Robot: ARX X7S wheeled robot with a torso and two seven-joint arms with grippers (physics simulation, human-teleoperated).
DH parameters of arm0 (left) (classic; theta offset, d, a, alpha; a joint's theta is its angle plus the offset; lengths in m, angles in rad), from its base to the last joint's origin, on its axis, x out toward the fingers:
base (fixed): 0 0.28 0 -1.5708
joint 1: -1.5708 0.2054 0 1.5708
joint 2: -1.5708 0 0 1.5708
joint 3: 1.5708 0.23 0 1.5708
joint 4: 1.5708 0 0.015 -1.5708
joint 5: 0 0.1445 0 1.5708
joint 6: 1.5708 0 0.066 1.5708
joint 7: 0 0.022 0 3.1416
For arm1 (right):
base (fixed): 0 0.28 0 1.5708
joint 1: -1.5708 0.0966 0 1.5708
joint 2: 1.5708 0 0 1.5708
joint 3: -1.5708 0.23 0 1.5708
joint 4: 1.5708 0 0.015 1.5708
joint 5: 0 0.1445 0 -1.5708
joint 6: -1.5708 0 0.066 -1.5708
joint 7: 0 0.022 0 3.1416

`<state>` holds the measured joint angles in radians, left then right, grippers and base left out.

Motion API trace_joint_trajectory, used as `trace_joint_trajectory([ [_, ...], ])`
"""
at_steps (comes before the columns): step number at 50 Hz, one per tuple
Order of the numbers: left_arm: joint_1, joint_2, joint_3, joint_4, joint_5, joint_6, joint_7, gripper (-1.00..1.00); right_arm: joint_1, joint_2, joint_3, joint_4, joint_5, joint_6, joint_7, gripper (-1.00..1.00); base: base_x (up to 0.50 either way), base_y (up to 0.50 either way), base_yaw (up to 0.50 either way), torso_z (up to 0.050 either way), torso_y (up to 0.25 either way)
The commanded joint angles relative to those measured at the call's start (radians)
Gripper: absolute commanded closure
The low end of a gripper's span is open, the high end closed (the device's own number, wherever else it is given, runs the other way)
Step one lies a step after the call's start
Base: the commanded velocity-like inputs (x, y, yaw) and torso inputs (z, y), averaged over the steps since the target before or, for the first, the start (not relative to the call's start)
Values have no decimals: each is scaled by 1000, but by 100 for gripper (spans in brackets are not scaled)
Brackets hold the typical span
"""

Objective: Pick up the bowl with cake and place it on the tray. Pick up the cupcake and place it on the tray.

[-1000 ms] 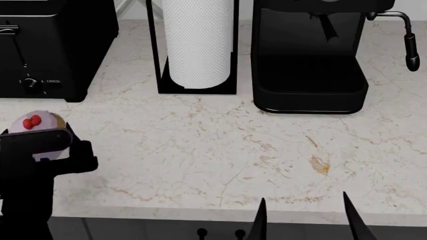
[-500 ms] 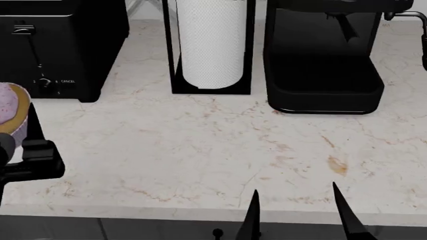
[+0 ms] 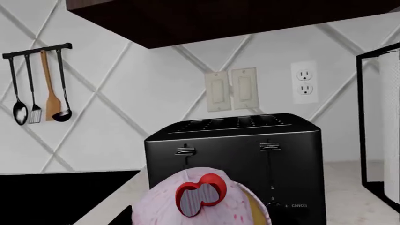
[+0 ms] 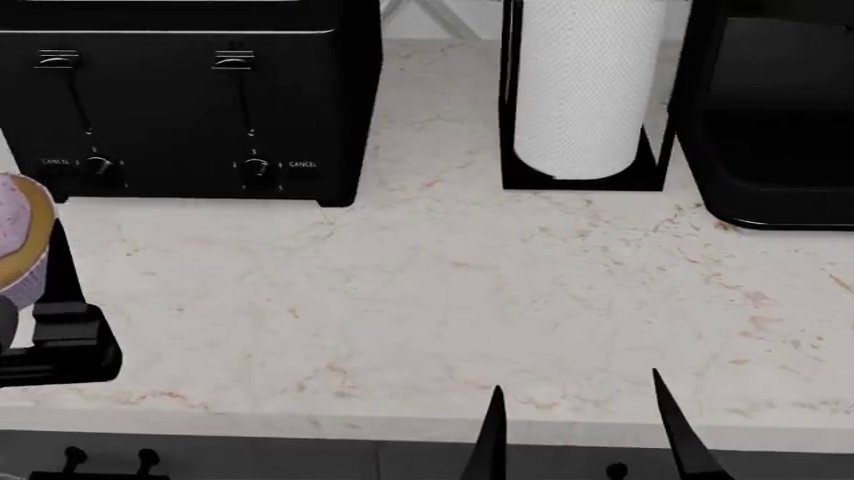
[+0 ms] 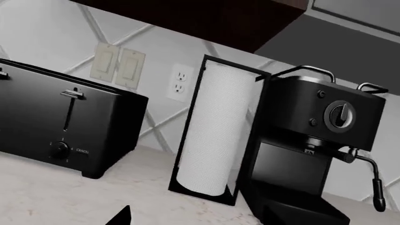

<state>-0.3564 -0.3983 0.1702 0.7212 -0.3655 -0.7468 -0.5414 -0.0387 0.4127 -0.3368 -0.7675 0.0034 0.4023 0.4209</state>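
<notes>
Cream marble-patterned counter runs beneath a diamond-tiled white wall, lined with black appliances. One glossy black four-slot toaster stands at the back left, its two dials each marked "CANCEL" in small white letters; that word also reads beside a dial in the left wrist view. One white paper towel roll stands upright in a black frame just right of it, and one black espresso machine with a round dial and steam wand sits beside that.

At the head view's left edge, the left hand holds the cupcake with lilac wrapper, golden sponge and pink speckled frosting raised above the counter; the left wrist view shows its red cherries in front of the toaster. The right hand hangs over the counter's near edge, its two dark pointed fingers spread wide with nothing between them.

Since half a second ago the view has swung left: the toaster now shows both levers, and the espresso machine has slid to the right edge.

Four utensils hang from a wall rail; two light switches and one outlet sit behind the toaster.
</notes>
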Motion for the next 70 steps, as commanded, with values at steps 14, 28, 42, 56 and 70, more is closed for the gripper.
trace_joint_trajectory([
  [14,-19,-1,13,-8,-20,14,-24,100,26,5,-6,-1,4,12,-6,-100,0,500,0,0,0],
  [28,-18,-4,23,-6,-14,16,-31,100,21,13,-1,9,10,-4,-5,-100,0,500,0,0,0],
  [42,-2,-8,24,-5,-19,23,-32,100,5,16,-2,6,6,-6,5,-100,0,500,0,0,0],
  [56,1,-16,20,-1,-23,23,-34,100,2,17,-11,0,2,-1,10,-100,0,500,0,0,0],
  [70,-3,-19,21,2,-29,19,-37,100,5,19,-14,-1,3,3,11,-100,0,500,0,0,0],
])
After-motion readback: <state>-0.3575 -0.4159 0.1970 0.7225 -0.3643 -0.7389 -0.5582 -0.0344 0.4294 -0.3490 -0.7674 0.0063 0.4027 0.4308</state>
